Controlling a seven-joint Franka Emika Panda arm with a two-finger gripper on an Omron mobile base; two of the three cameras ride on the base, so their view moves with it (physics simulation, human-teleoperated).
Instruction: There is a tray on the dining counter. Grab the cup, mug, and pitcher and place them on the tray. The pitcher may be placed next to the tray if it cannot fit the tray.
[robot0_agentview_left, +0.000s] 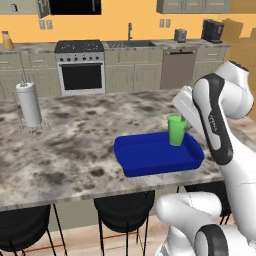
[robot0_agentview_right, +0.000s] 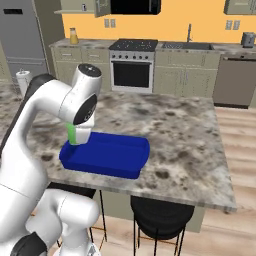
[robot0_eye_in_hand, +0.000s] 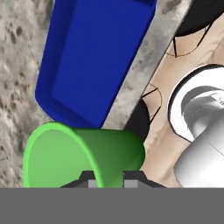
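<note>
The bright green cup (robot0_agentview_left: 176, 130) is held in the air on the near side of the blue tray (robot0_agentview_left: 145, 156) on the dining counter (robot0_agentview_left: 65, 150). My gripper (robot0_agentview_left: 181, 120) comes down on it from above and is shut on its rim. In the hand view the cup (robot0_eye_in_hand: 87, 153) sits between my fingertips, gripper (robot0_eye_in_hand: 107, 177), with the tray (robot0_eye_in_hand: 96, 57) just beyond. From the right, only a green sliver of the cup (robot0_agentview_right: 73, 134) shows behind my arm, at the tray's (robot0_agentview_right: 110, 155) left end. The cup is not yet over the tray floor. The pitcher (robot0_agentview_left: 7, 40) stands on the far back counter. The mug is out of view.
A paper towel roll (robot0_agentview_left: 29, 105) stands on the dining counter's left part. Black stools (robot0_agentview_left: 122, 207) sit under its near edge. Stove (robot0_agentview_left: 80, 65), sink faucet (robot0_agentview_left: 129, 31) and a small grey appliance (robot0_agentview_left: 180, 34) line the back wall. Bare counter lies left of the tray.
</note>
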